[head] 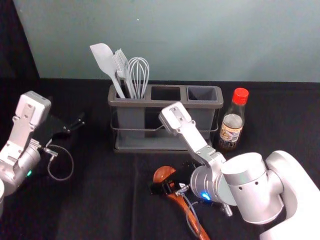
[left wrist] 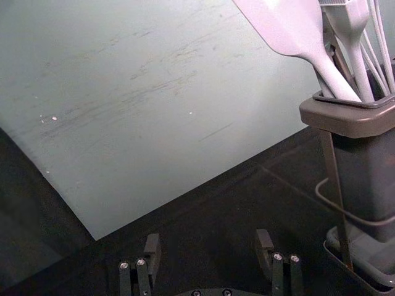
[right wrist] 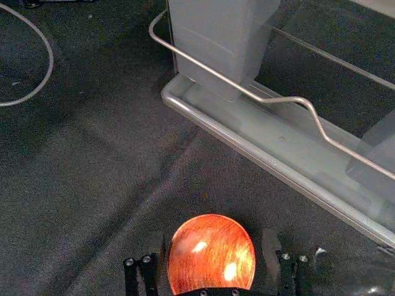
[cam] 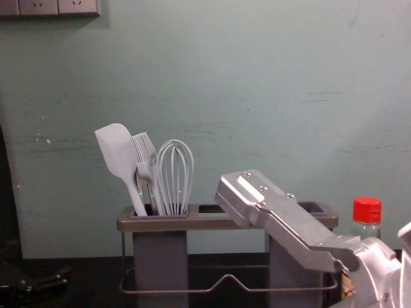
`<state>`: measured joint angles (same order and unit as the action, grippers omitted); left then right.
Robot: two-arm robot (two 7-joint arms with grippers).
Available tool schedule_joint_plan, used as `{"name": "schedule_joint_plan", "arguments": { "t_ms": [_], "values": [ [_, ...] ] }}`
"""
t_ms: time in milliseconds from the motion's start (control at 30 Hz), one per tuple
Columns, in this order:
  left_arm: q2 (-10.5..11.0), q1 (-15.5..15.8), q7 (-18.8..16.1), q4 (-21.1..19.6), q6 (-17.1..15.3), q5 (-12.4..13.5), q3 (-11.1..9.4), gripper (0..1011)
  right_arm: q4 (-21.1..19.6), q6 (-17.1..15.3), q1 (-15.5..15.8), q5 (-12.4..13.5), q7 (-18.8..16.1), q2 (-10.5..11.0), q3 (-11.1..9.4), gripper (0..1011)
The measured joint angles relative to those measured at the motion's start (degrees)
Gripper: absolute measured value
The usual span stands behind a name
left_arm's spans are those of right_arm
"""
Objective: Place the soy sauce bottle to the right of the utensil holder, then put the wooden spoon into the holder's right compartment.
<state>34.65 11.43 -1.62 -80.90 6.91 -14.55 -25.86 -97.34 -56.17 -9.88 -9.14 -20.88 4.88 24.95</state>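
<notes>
1. Wooden spoon (head: 163,173) first: it's lying on the black cloth (head: 105,200) in front of the utensil holder (head: 150,103), bowl end toward the holder, handle angling back toward the robot and off to the right.
2. Right gripper (head: 171,180) is down at the spoon, around the bowl end. In the right wrist view its fingers (right wrist: 271,253) are wide apart, one on each side of the bowl. Looks to me like it hasn't got a grip on anything, though the dark fingers blend into the cloth, so I can't swear neither one is brushing the wood.
3. Soy sauce bottle (head: 232,127), red cap on, stands upright just beside the holder's right end. So that half is sorted.
4. The holder has its left compartment loaded with a pale spatula (head: 104,59), a brush (head: 120,61) and a whisk (head: 139,70), all leaning out the top. The right compartment (head: 202,93) is the one nearest the bottle.
5. Left gripper (head: 77,125) is parked off to the left of the holder, above the cloth, fingers spread with nothing between them.
6. Behind it all is a greenish wall (cam: 257,83), with a socket panel (cam: 58,6) up high on the left in the chest view.
</notes>
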Motion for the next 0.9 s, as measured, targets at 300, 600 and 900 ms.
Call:
{"name": "schedule_joint_plan", "arguments": {
  "t_ms": [300,600,900],
  "values": [
    [0.0,0.0,0.0,0.0,0.0,0.0,0.0,1005,0.98,0.1,-0.19,-1.08,-0.73,-0.66,-0.2,1003],
    [0.0,0.0,0.0,0.0,0.0,0.0,0.0,1005,0.96,0.23,0.28,-2.05,-1.42,-0.98,-0.55,1002],
    [0.0,0.0,0.0,0.0,0.0,0.0,0.0,1005,0.82,0.73,0.9,-2.91,-2.18,-1.19,-1.09,997]
  ]
}}
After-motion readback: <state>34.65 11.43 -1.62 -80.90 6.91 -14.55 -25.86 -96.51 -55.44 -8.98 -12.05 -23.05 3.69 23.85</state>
